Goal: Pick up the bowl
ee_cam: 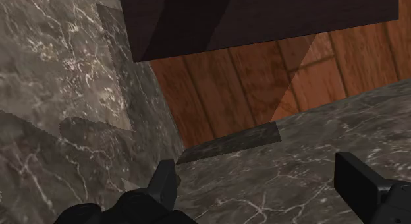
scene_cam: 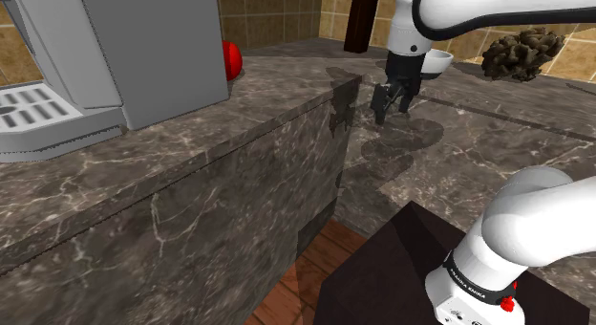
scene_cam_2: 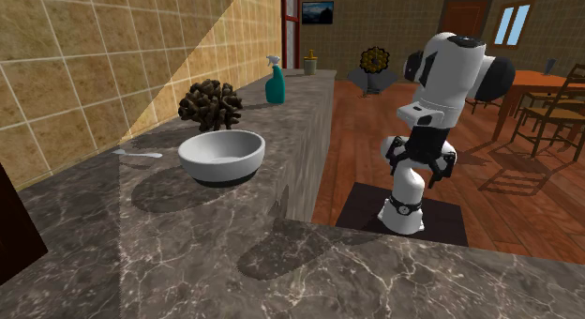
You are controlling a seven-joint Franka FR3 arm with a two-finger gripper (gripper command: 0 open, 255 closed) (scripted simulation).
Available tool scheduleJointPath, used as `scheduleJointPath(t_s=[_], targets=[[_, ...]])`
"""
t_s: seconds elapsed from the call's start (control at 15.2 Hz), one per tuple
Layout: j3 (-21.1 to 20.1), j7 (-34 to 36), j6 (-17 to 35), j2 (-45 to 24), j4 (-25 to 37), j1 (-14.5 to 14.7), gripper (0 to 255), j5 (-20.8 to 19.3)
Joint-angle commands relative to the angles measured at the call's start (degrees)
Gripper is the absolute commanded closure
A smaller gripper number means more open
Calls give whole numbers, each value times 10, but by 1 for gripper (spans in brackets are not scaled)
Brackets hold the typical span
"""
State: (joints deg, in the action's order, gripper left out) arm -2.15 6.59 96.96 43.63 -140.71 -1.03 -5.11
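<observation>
Dark marble counter (scene_cam_2: 141, 261) holds a white bowl (scene_cam_2: 222, 154); black gripper (scene_cam: 393, 101) hovers apart from it, fingers spread, grasping nothing.

Kitchen corner opening onto a dining room, on my remote feeds.
I see a dark marble counter (scene_cam_2: 187, 261) running along a tan tiled wall (scene_cam_2: 75, 73), with a slanted band of light across the tiles above it. Off the counter's open side lies a reddish wooden floor (scene_cam_2: 361, 129). Farther beyond the counter stand a wooden table (scene_cam_2: 539, 81) with chairs (scene_cam_2: 562, 106), a brown door (scene_cam_2: 466, 17) and a bright window (scene_cam_2: 513, 23).
</observation>
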Motion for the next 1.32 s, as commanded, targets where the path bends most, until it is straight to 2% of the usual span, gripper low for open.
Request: scheduleJointPath(t_s=[0.0, 0.66, 1.25], targets=[[0, 0, 0, 0, 0, 0, 0, 0], [104, -132, 0, -130, 137, -38, 0, -59], [185, -254, -16, -283, 317, -58, 0, -61]])
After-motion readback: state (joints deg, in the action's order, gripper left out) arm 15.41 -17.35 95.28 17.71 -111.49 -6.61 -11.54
